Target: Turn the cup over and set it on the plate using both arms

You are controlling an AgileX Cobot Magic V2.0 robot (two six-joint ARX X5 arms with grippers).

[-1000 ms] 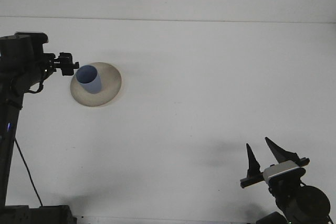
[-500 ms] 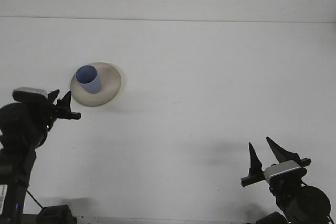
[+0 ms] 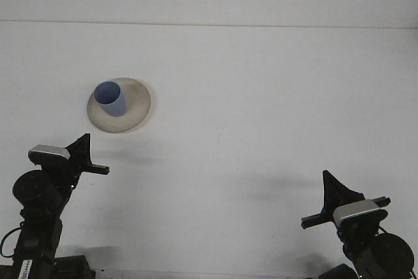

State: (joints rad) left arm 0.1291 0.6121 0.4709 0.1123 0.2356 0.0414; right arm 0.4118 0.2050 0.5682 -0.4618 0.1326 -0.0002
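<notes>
A small light-blue cylindrical cup (image 3: pixel 110 98) stood upright, its open mouth facing up, on a round beige plate (image 3: pixel 135 104). The cup sat toward the left part of the plate, inside its rim. The plate lay on the plain white surface (image 3: pixel 261 96), in the left half of the front view and toward the far side.

The left gripper (image 3: pixel 89 155), black with a pale grey block on top of its wrist, was low at the left edge of the view, on the near side of the plate and well apart from it. It touched neither cup nor plate. From this angle its fingers showed no gap between them; the jaws were together.

The right gripper (image 3: pixel 335 189), of the same black build with a pale grey block, was low at the right of the view, far from the plate. Its dark fingers read as a single pointed shape with no gap visible between them; the jaws appeared together and held nothing.
</notes>
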